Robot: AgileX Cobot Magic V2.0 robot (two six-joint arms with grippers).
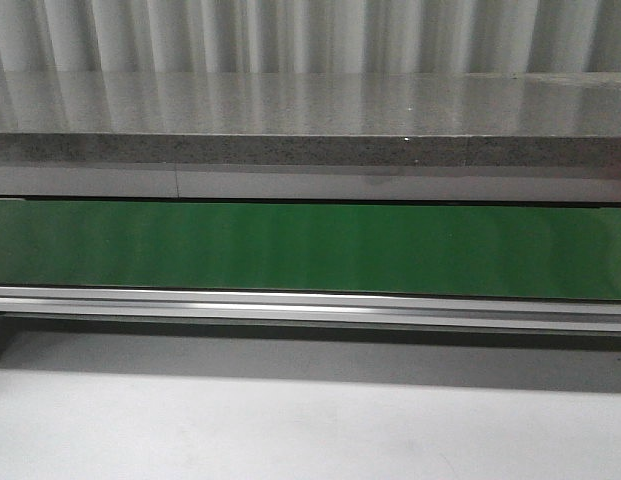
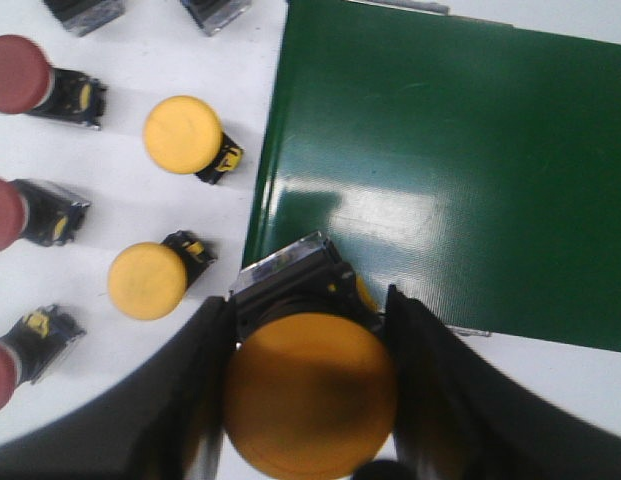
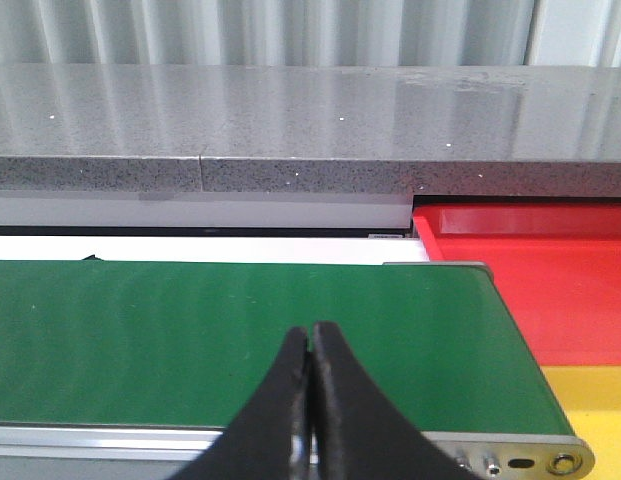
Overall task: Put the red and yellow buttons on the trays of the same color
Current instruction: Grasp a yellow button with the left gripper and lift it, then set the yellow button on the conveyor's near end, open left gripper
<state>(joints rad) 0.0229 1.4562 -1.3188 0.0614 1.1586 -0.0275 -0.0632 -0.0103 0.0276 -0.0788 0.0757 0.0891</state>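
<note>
Left wrist view: left gripper (image 2: 310, 400) clamps a yellow button (image 2: 310, 395) by its smooth, rigid, probably slippery cap; right gripper (image 3: 310, 400) closed, empty.

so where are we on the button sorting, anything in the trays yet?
Nothing looks placed: the visible parts of the red tray and yellow tray are bare, and so is the green belt. In hand: the left hand grips one yellow button at the belt's edge. Left: two yellow buttons and three red ones on the white surface. Right hand is shut, empty.
</note>
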